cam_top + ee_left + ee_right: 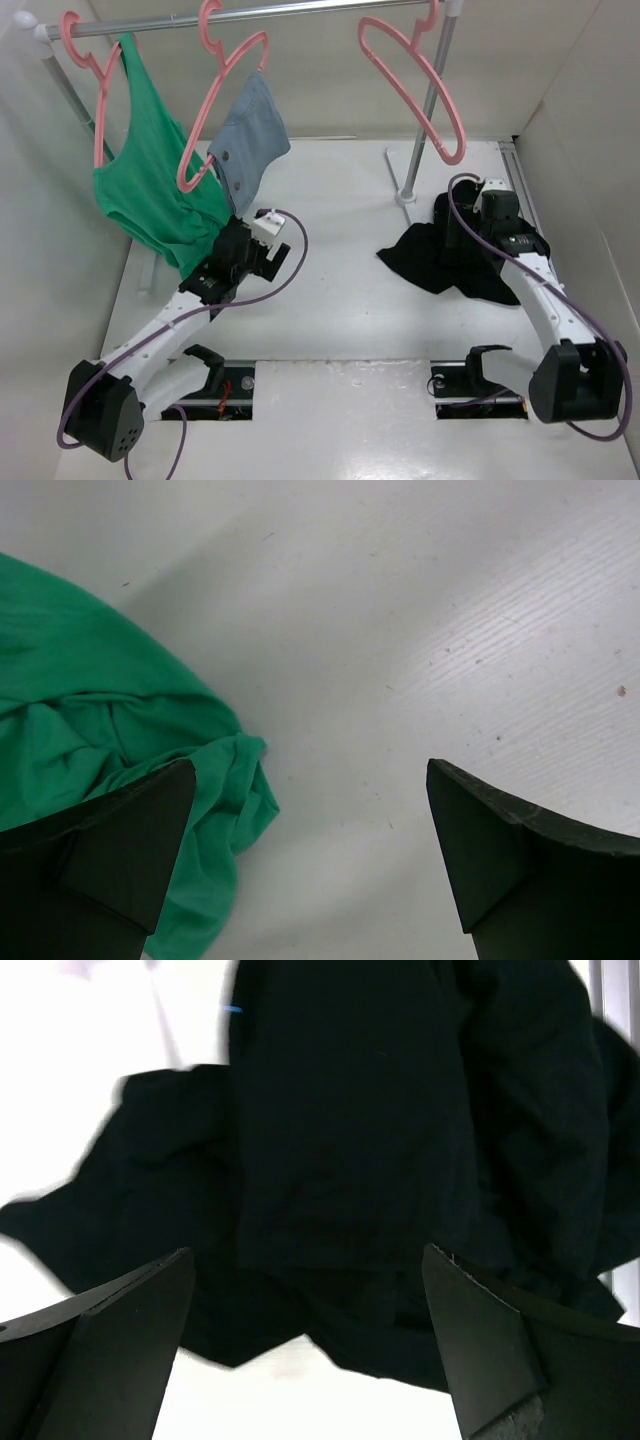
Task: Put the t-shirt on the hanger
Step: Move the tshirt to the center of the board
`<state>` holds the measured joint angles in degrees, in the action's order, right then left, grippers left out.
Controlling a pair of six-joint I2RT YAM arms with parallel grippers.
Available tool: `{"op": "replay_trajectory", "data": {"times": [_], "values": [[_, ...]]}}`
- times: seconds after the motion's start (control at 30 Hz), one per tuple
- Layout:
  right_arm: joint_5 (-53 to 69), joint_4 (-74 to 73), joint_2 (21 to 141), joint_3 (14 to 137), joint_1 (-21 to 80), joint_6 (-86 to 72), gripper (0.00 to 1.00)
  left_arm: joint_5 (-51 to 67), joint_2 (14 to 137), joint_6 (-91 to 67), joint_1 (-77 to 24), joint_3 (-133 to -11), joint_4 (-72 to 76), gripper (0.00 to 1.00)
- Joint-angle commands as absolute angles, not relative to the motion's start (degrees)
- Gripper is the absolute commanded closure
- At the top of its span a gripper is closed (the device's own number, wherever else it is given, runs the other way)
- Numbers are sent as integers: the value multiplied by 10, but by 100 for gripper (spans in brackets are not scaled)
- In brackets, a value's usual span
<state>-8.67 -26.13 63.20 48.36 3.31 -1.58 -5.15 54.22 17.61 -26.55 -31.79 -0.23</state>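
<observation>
Right end effector (308, 1260): fingers spread wide, gripping nothing. Black cloth fills the view just beneath them.
T-shirt (440, 262): here it is, crumpled in a heap on the worktop (330, 300) at the right, near the foot of the rail post (413, 165).
Hanger (452, 160): bare and tilted, hooked on the rail (250, 12) above and behind the heap.
Progress: by my reading nothing is done yet. Gripping, lifting and dressing the hanger are all left.
Left end effector (311, 770): wide open too, empty, over bare worktop.
Neighbours: green tank top (150, 190) and grey-blue garment (250, 135) on their own pink hangers, well apart from my heap. Green cloth lies by my left finger.
In the way: that post close beside the hanger, I'd say. The neck opening is lost in the folds, so I can't pick it out.
</observation>
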Motion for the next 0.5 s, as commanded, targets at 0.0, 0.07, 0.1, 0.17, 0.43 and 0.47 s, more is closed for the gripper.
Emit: {"op": "replay_trajectory", "data": {"times": [0.0,0.07,0.1,0.17,0.43,0.47], "values": [[-105,-200,662,479,11,-52,0,-20,523,187,-273,-335,-14,0],[-105,-189,694,479,4,-52,0,-20,518,187,-279,-323,-14,0],[-98,-182,729,484,-1,-52,0,-25,518,187,-279,-323,-14,0],[-70,-172,764,484,-7,-52,0,-31,511,187,-279,-317,-14,0],[76,-110,848,446,-30,-39,74,-38,499,187,-284,-307,-4,0],[91,-110,840,437,-30,-33,88,-38,499,187,-284,-307,-4,0]]}}
